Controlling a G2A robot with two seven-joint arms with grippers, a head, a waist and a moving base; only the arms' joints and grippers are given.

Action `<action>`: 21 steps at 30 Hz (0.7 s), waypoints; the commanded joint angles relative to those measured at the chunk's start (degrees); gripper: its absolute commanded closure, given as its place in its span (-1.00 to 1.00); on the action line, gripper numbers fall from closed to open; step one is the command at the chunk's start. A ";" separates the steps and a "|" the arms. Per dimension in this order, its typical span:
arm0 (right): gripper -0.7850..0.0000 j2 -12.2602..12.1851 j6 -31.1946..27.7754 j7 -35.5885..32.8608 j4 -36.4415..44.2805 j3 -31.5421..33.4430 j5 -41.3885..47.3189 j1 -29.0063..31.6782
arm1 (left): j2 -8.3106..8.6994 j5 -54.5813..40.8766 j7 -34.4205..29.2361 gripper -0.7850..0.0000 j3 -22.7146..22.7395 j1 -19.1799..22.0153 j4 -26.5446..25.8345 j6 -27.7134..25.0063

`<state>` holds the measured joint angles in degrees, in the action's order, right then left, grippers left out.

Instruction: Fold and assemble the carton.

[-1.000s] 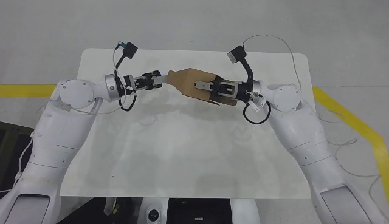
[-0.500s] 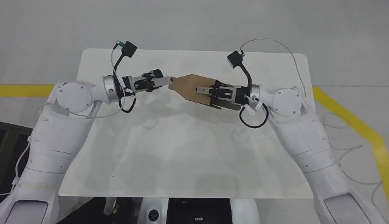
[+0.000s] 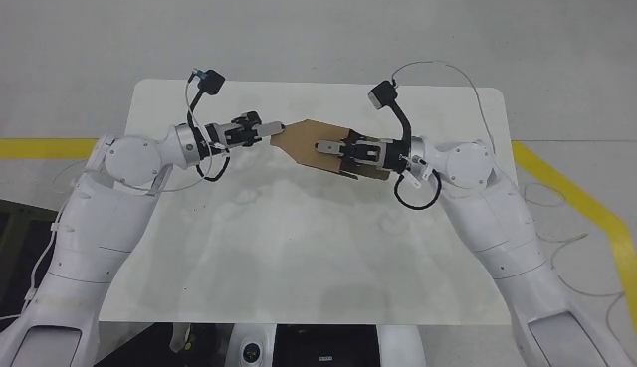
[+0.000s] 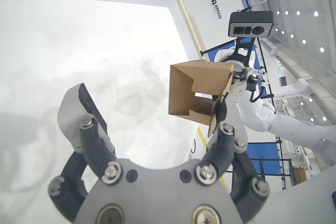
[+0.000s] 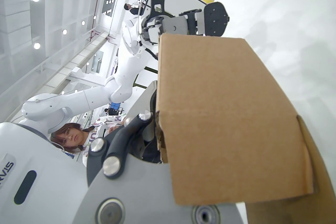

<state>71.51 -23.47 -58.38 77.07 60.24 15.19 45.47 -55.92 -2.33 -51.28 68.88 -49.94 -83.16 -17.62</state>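
Carton [image 3: 311, 136], top view: brown, part-folded, held off the white counter [image 3: 299, 258] between the two arms, toward the counter's far edge.
Right tool [image 3: 324, 149], top view: clamped on the carton's wall, one finger lying across its upper face.
Left tool [image 3: 274, 128], top view: at the carton's pointed end.
Left wrist view: left tool spread wide, gripping nothing; one finger [image 4: 223, 112] sits against a loose flap at the carton's open end, the other stands well apart.
Right wrist view: carton's plain side lies close against the right tool; one finger [image 5: 147, 104] lies outside the wall, the other is hidden.
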 commanded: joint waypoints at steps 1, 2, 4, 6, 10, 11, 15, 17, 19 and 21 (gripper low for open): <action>1.00 -0.02 -0.36 -0.27 0.13 0.05 0.54 0.04 | -0.04 0.02 0.03 -1.00 -0.12 0.15 0.27 0.03; 1.00 -0.02 -0.43 -0.35 0.30 0.02 0.70 0.00 | -0.06 0.01 0.02 -1.00 -0.16 0.22 0.37 0.00; 1.00 0.01 -0.71 -0.67 0.47 -0.13 1.35 0.02 | -0.09 0.00 -0.02 -1.00 -0.22 0.31 0.56 -0.06; 1.00 0.09 -1.27 -0.93 0.55 -0.34 2.43 0.05 | -0.12 -0.36 -0.16 -1.00 -0.24 0.36 0.71 -0.04; 1.00 0.28 -2.22 -1.39 0.15 -0.86 4.29 -0.13 | -0.16 -1.78 -1.23 -1.00 -0.25 0.48 1.05 -0.14; 1.00 0.34 -2.45 -1.43 -0.07 -1.01 4.79 -0.20 | -0.16 -2.23 -1.63 -1.00 -0.24 0.48 1.08 -0.33; 1.00 0.71 -4.25 -1.97 -1.21 -1.74 7.88 -0.55 | -0.13 -3.26 -2.82 -1.00 -0.17 0.25 0.67 -1.44; 1.00 0.91 -5.00 -2.36 -1.78 -2.18 9.03 -0.90 | -0.11 -3.79 -3.21 -1.00 -0.05 0.07 0.35 -2.01; 1.00 1.08 -5.75 -2.70 -2.49 -2.49 10.12 -1.20 | -0.07 -4.20 -3.54 -1.00 0.11 -0.12 0.04 -2.46; 1.00 1.28 -6.71 -2.93 -2.84 -2.75 11.78 -1.35 | -0.02 -4.58 -3.83 -1.00 0.26 -0.36 -0.19 -2.78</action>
<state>72.70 -29.73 -61.16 74.39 57.60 26.12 44.17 -55.96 -6.73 -54.97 69.07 -50.17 -83.24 -20.26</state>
